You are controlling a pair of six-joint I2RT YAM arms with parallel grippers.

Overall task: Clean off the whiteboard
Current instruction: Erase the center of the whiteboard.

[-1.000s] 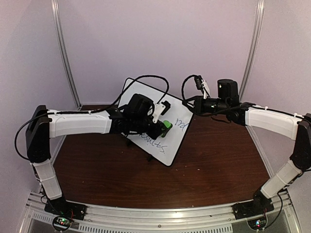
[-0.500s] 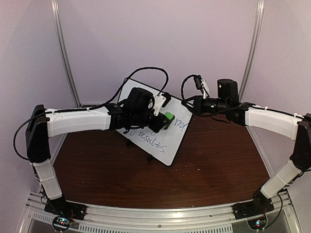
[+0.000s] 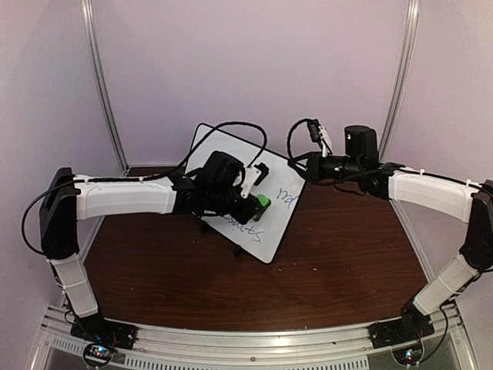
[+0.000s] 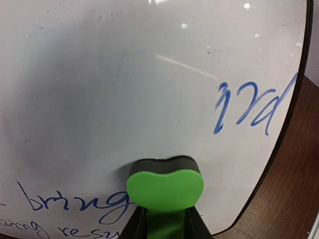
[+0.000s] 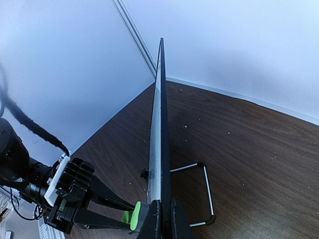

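Note:
The whiteboard [image 3: 209,148] stands tilted over the back of the table, seen edge-on in the right wrist view [image 5: 158,124]. My right gripper [image 5: 163,216] is shut on its upper right edge [image 3: 296,163]. My left gripper [image 4: 164,219] is shut on a green eraser [image 4: 165,189] with a dark felt side, which is pressed flat against the board face [image 4: 124,89]. From the top view the eraser [image 3: 263,202] is at mid-board. Blue writing [image 4: 249,107] stays at the right of the eraser, and more blue lines [image 4: 70,201] lie at the lower left.
The brown table [image 3: 347,254] lies under the board. A wire stand [image 5: 207,191] folds out behind the board onto the wood. Pale walls and two metal posts [image 3: 104,85] close in the back. A black cable [image 3: 231,127] loops above the left wrist.
My left gripper carried the eraser up the board face, then back down to about where it was a second ago. The right gripper kept its hold on the edge.

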